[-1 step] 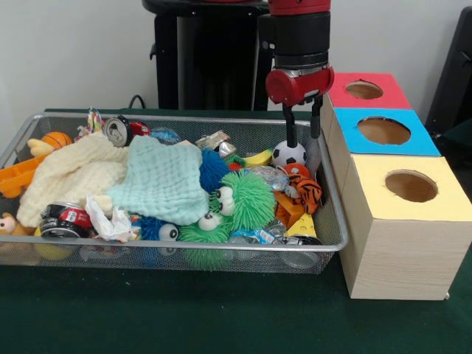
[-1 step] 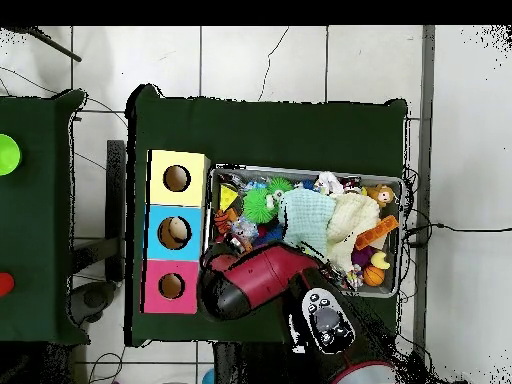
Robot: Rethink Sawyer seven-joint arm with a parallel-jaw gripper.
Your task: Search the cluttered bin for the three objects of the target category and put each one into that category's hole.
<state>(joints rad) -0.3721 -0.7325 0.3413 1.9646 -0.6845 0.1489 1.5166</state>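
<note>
A wire-mesh bin (image 1: 333, 221) (image 2: 312, 171) holds mixed clutter. My gripper (image 1: 304, 140) hangs open and empty at the bin's right end, just above a small black-and-white football (image 1: 287, 154). Below it lie a striped tiger toy (image 1: 307, 192) and a green fuzzy toy (image 1: 245, 199) (image 2: 261, 205). Drink cans lie at the back (image 1: 118, 130) and front left (image 1: 63, 220). Beside the bin stand three boxes with round holes: red (image 1: 383, 96) (image 2: 172, 270), blue (image 1: 413, 140) (image 2: 175, 215) and yellow (image 1: 442, 199) (image 2: 177, 160). In the overhead view the arm (image 2: 262, 282) hides the gripper.
A mint cloth (image 1: 162, 181) (image 2: 305, 218) and a cream cloth (image 1: 74, 173) (image 2: 350, 220) cover much of the bin's middle and left. An orange ball (image 1: 57, 139) sits at the far left. Something pale lies inside the blue box's hole (image 2: 177, 232). A second green table (image 2: 30, 220) stands alongside.
</note>
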